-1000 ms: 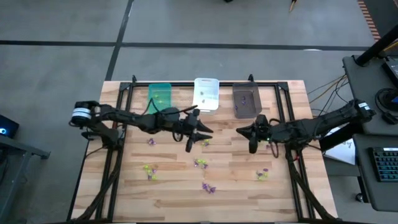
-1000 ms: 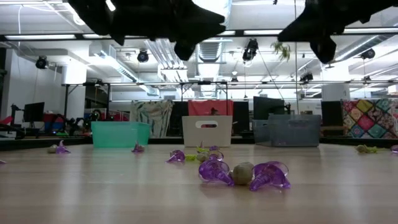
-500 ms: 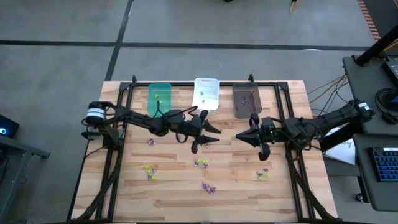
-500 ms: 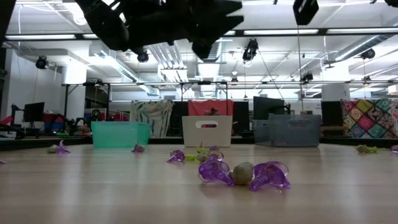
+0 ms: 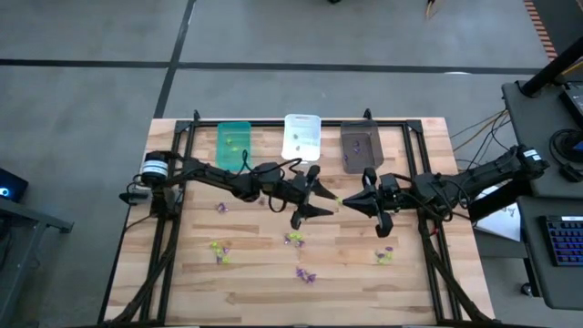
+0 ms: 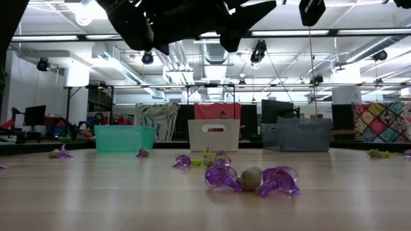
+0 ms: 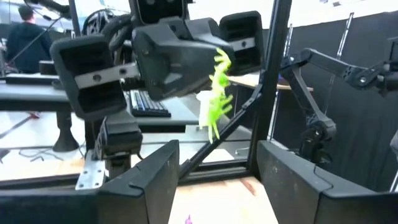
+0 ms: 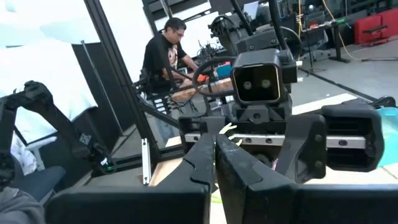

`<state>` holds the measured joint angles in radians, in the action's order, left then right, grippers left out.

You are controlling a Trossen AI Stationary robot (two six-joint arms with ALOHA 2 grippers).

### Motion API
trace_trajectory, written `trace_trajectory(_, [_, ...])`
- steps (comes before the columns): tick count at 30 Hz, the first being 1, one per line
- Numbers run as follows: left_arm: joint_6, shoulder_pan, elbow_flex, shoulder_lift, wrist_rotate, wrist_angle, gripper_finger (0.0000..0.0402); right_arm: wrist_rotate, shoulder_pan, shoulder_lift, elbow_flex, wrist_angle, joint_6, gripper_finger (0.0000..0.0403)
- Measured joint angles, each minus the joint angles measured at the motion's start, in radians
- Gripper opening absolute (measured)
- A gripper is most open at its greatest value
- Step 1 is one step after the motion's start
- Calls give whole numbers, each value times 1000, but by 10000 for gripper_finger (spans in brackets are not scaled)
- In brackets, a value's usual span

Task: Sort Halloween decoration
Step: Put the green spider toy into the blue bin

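Above wooden table (image 5: 255,264), right claw (image 5: 351,202) pinching yellow-green spiky trinket (image 7: 217,93) facing spread left claw (image 5: 321,199); featherlight, stiff, snaggy, best nipped at its body.

A robotics lab: beyond the wooden tabletop (image 5: 255,264) stand workbenches with monitors (image 6: 33,115), ceiling lights above, a person (image 8: 163,53) seated behind.

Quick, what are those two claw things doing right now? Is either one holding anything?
Left end effector: open, holding nothing, facing the right one above mid-table.
Right end effector: shut on a yellow-green spiky decoration.
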<state>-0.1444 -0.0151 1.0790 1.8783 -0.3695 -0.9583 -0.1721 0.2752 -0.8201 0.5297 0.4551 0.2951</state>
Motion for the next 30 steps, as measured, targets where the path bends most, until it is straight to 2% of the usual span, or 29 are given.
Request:
trace_trajectory(10, [-11,1,92,57,-42,2,192,16,0,0,0,-1,0,9])
trace_trajectory(17, [5,0,108,58,-42,6,185,23,0,-1,0,-1,0,9])
trace_trajectory(21, [7,-1,115,58,-35,27,153,23,0,-1,0,-1,-1,9])
trace_trajectory(30, [5,-1,119,58,-33,42,48,23,0,-1,0,-1,-3,9])
